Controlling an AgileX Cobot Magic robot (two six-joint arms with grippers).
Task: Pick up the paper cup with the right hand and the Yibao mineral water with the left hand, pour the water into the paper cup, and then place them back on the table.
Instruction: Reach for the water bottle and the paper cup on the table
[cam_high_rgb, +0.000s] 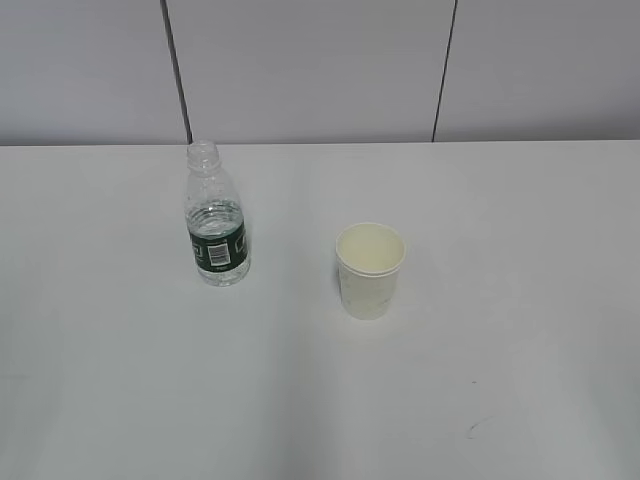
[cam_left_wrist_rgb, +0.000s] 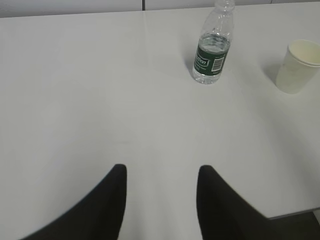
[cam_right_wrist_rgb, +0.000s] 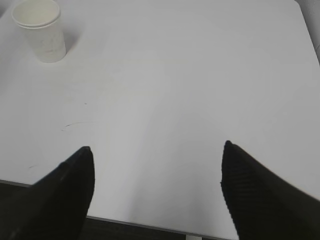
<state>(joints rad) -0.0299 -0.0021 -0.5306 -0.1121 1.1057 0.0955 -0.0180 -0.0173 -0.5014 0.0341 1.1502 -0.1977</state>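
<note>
The Yibao mineral water bottle (cam_high_rgb: 216, 220) stands upright and uncapped on the white table (cam_high_rgb: 320, 400), left of centre. The paper cup (cam_high_rgb: 369, 270) stands upright to its right, a short gap between them. Neither arm shows in the exterior view. In the left wrist view the left gripper (cam_left_wrist_rgb: 161, 172) is open and empty above the table near its front edge, with the bottle (cam_left_wrist_rgb: 212, 50) far ahead to the right and the cup (cam_left_wrist_rgb: 299, 66) further right. In the right wrist view the right gripper (cam_right_wrist_rgb: 157, 152) is wide open and empty over the table's front edge, the cup (cam_right_wrist_rgb: 41, 31) far ahead at upper left.
A grey panelled wall (cam_high_rgb: 320, 70) runs behind the table's far edge. A small dark scuff (cam_high_rgb: 478, 427) marks the table at front right; it also shows in the right wrist view (cam_right_wrist_rgb: 75, 125). The table's front edge (cam_right_wrist_rgb: 150, 225) lies under the right gripper.
</note>
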